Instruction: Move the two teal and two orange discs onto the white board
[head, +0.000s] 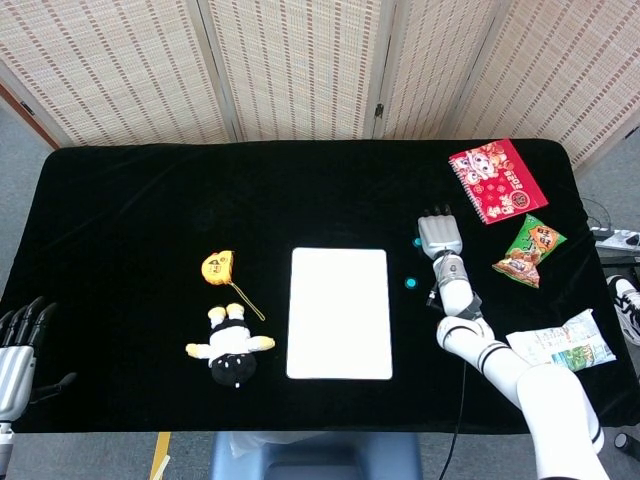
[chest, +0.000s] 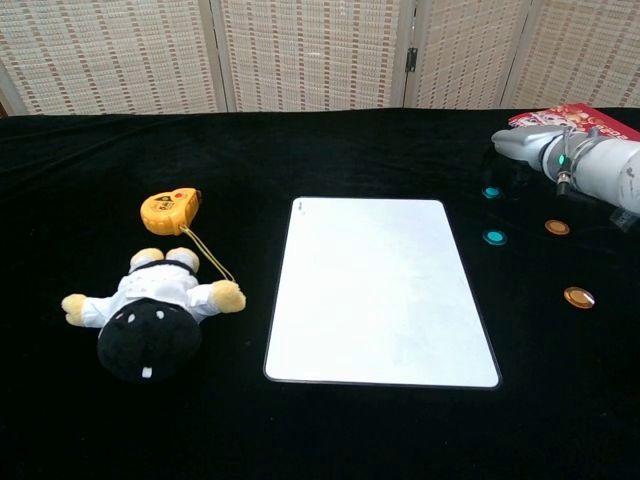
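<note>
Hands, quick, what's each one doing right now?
Left hand: open, holding nothing, at the table's near left corner.
Right hand: open, flat above the far teal disc, holding nothing.

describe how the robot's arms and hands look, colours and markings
The right robot hand has a silver-grey metal back with dark fingers, on a glossy white arm with black joint rings and a small green light at the wrist. The left robot hand looks the same: grey body, black fingers.
</note>
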